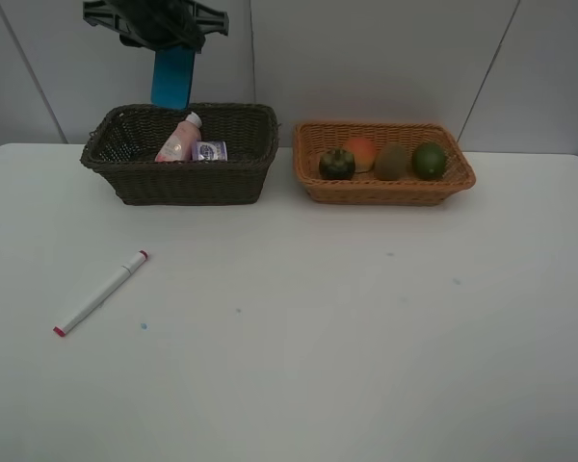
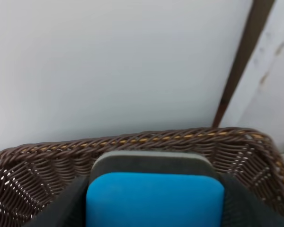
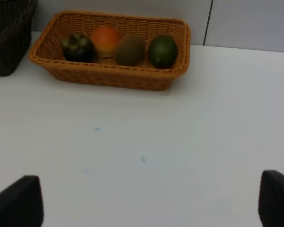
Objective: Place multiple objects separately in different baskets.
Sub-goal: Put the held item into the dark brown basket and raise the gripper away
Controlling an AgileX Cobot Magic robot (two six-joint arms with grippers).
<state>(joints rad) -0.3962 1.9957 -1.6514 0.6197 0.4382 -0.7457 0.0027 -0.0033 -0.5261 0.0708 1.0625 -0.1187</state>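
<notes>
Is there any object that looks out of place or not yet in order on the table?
Yes: the white red-tipped marker lies alone on the bare table, outside both baskets. The left gripper holds the blue block above the dark brown basket. The four fruits sit tidily in the orange basket.

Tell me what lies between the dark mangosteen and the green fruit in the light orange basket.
In the exterior high view, the orange-red fruit and brown kiwi sit between the dark mangosteen and round green fruit, all in the light orange wicker basket.
</notes>
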